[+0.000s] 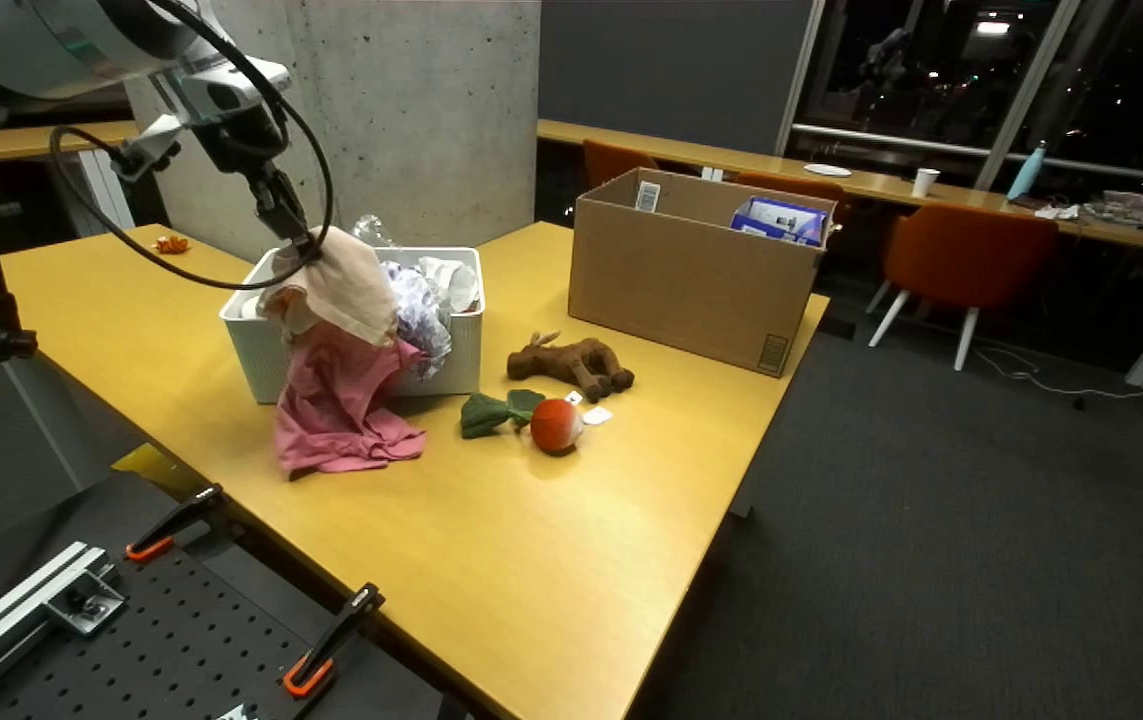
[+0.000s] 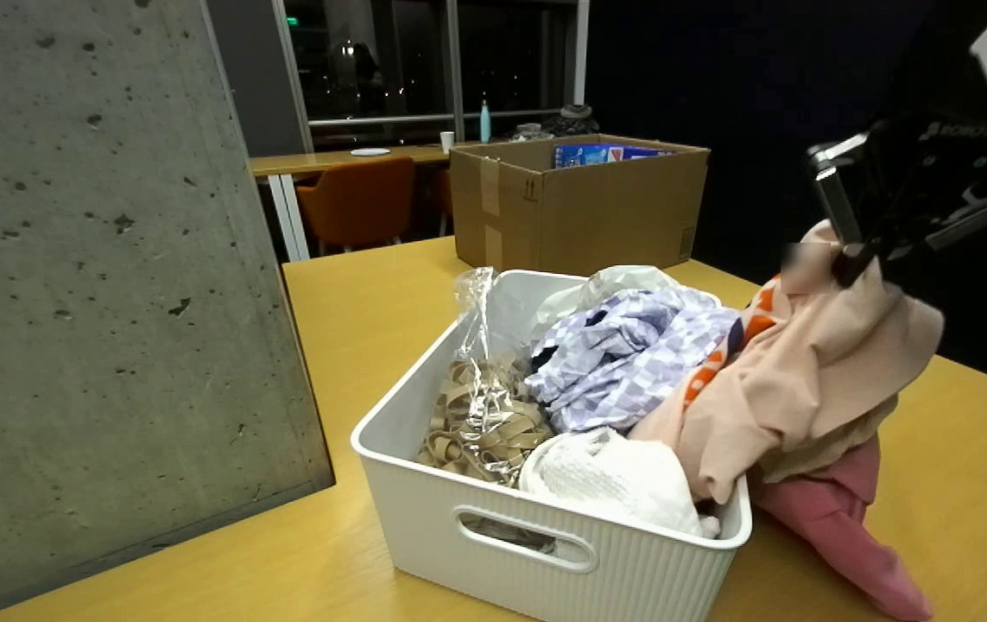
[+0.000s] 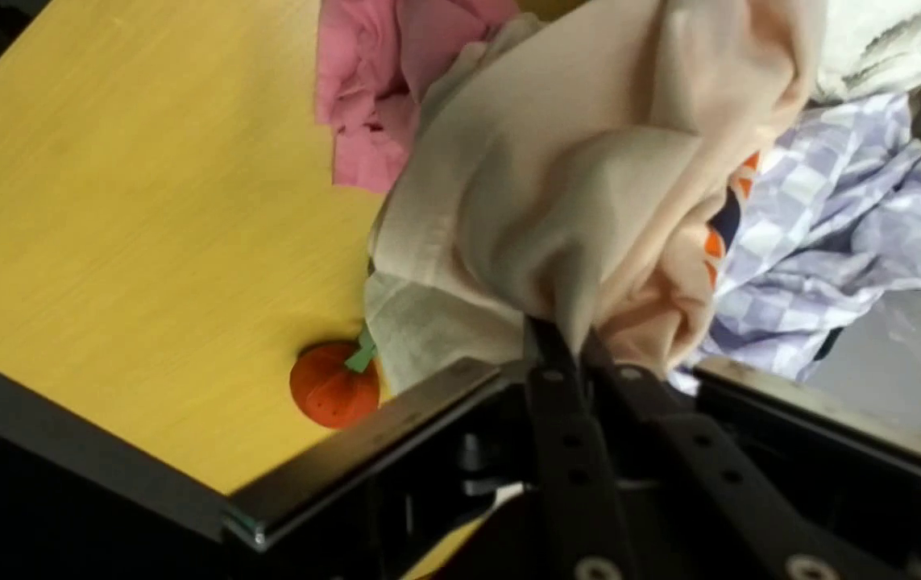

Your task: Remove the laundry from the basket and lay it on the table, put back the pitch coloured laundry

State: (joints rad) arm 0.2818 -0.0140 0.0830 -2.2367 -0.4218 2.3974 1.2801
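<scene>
The end effector [image 3: 573,348], its dark body showing "ROBOTIQ" at the upper right of an exterior view, is narrowly pinching a fold of the peach cloth [image 2: 804,397], whose long axis is slanting, in that view, from the upper right down over the rim of the basket [image 2: 631,583]. The next move is probably turning on that rim: in the wrist view the basket's inside is lying to the right, and bare counter [image 3: 105,209] is spreading to the left. I am taking "pitch" to mean peach, but a lift out of the basket is seeming likelier, though a return is fitting too. Just outside the basket, below the peach cloth, the pink cloth [image 1: 346,400] is resting its lower part on the counter; the checked cloth [image 2: 631,358] and white cloth [image 2: 614,479] are sitting inside. Farther out, a pumpkin [image 3: 335,385] and a brown toy [image 1: 571,365] are lying on the counter. Beyond, a box [image 1: 691,280] is bearing a white label [image 1: 647,196], too small to read, and up-pointing arrows [image 2: 531,188], and is holding a blue carton [image 1: 781,222] whose lettering I am not making out.
</scene>
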